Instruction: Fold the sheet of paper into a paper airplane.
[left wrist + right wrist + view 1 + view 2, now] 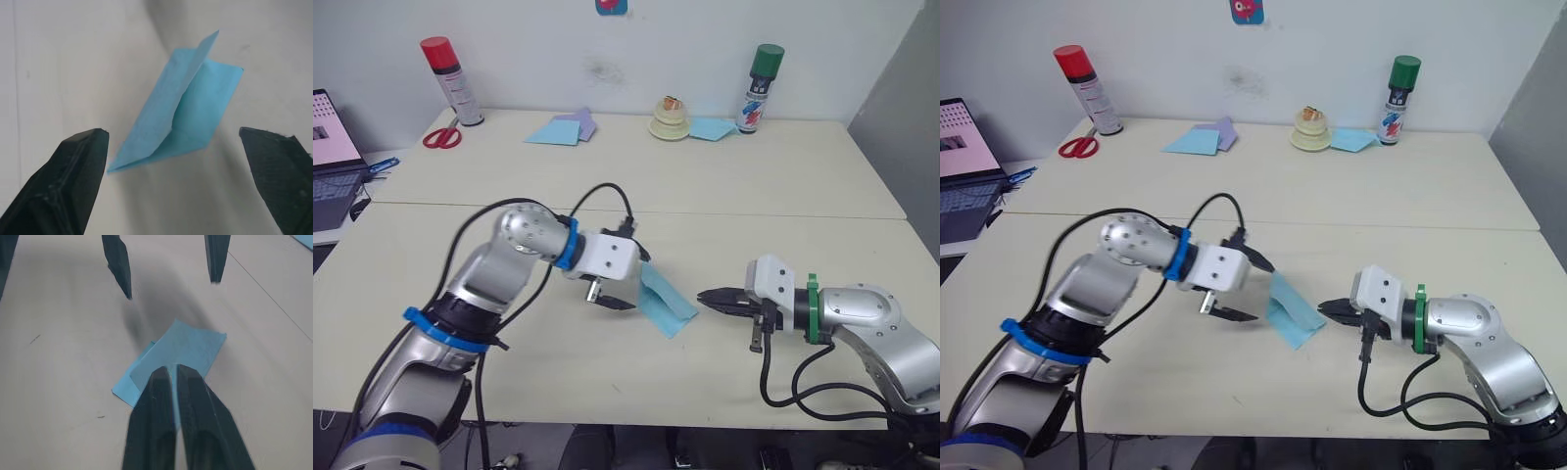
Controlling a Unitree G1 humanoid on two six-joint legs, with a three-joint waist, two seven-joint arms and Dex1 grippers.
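The sheet of paper (664, 302), light blue and folded over on itself, lies at the middle of the near table with one flap standing up (181, 112). My left gripper (628, 279) hovers just to its left, open, with the fingers spread wider than the sheet and nothing between them. From the right, my right gripper (705, 297) points at the sheet with its fingers shut. Its tips (168, 369) sit at the sheet's near edge (181, 352), holding nothing I can see.
Along the back of the far table stand a red spray can (450, 83), red scissors (442, 137), flat light-blue and lilac sheets (563, 127), a cream roll (671, 119) and a green spray can (759, 90). A laptop (333, 157) sits at the far left.
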